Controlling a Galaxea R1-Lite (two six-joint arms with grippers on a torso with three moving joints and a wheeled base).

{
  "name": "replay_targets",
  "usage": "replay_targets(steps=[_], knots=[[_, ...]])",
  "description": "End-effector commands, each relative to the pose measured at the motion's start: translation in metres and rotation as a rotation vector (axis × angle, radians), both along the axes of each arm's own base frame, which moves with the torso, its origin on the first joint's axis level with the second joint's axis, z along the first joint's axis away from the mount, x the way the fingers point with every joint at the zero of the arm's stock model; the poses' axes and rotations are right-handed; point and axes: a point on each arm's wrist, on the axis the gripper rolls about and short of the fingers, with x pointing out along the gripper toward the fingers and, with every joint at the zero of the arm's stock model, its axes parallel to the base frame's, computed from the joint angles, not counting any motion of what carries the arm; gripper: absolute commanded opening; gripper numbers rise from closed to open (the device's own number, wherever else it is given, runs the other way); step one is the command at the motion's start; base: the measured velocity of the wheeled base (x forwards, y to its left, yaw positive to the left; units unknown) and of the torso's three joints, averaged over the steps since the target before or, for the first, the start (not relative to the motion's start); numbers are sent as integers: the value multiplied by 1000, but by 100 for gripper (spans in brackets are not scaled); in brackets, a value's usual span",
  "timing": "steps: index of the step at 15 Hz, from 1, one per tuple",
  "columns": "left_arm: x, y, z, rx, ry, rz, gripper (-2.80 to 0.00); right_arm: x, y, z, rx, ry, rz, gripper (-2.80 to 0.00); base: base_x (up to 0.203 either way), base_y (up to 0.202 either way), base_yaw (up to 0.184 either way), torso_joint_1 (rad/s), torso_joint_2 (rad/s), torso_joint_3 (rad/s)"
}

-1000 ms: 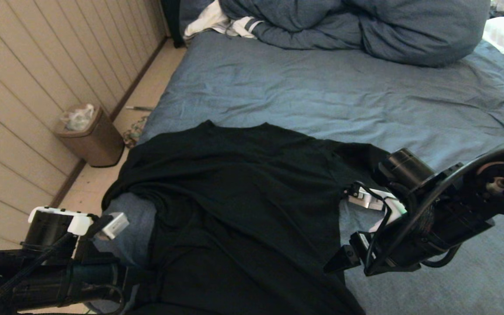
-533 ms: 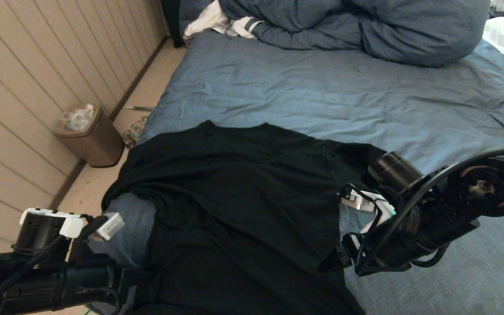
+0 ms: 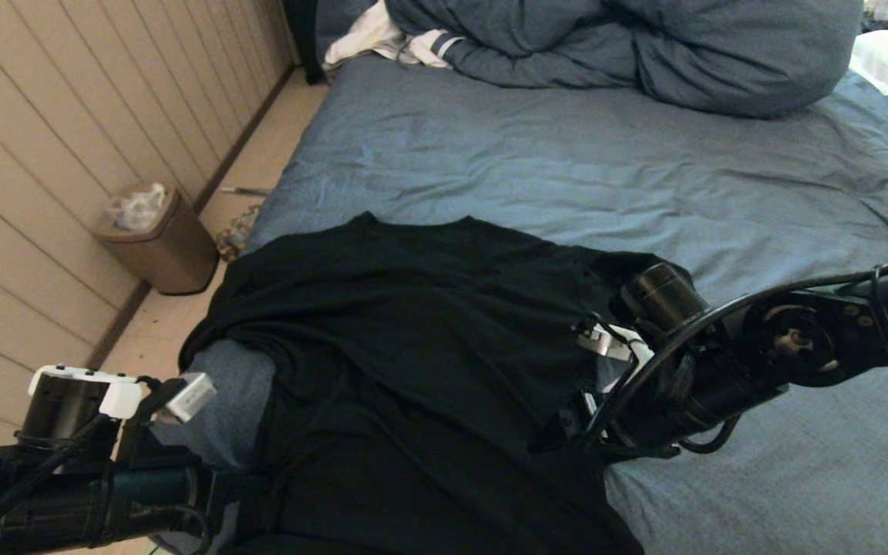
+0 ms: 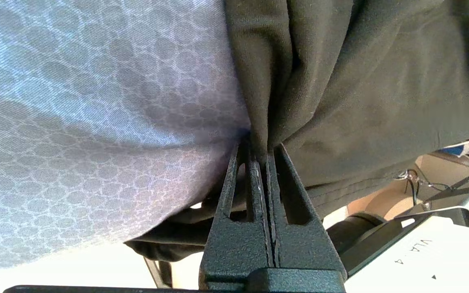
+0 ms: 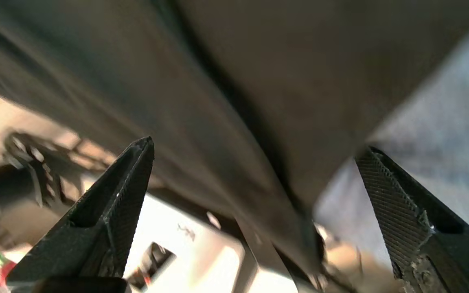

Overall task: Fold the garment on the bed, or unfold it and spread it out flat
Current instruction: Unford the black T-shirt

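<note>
Lying across the near corner of the bed [image 3: 536,154], one garment [image 3: 413,324], plain black knit, rumpled, hem trailing over the mattress edge. Bed sheet slate-blue, wrinkled. Beyond the garment: one bulky blue duvet [image 3: 644,46], one white striped clothing item [image 3: 382,38]. Beside the bed, on the floor: one brown bin [image 3: 159,239]. Left gripper [image 4: 261,156] clamped on a fold of the garment. Right gripper [image 5: 255,146] stood wide apart, straddling the garment's edge, holding nothing.
</note>
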Motion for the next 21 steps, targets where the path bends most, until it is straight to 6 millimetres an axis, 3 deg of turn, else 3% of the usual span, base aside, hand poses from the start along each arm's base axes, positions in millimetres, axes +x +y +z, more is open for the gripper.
replay_targets(steps=[1, 4, 10, 15, 21], knots=[[0, 0, 1, -3, -5, 0, -280, 0, 6, -4, 0, 9, 16, -280, 0, 0, 0, 0, 0, 0], [-2, 0, 3, -6, -12, 0, -280, -5, 4, 1, 5, -1, 16, -280, 0, 0, 0, 0, 0, 0], [-17, 4, 10, -8, -48, 3, -280, -34, -19, 21, 29, -55, -10, -280, 0, 0, 0, 0, 0, 0], [-19, 5, 10, -5, -42, 9, -280, -35, -26, 19, 21, -50, -32, -280, 0, 0, 0, 0, 0, 0], [-14, 24, 9, 23, -55, 87, -280, -21, -68, 17, -10, -71, -159, -280, 0, 0, 0, 0, 0, 0]])
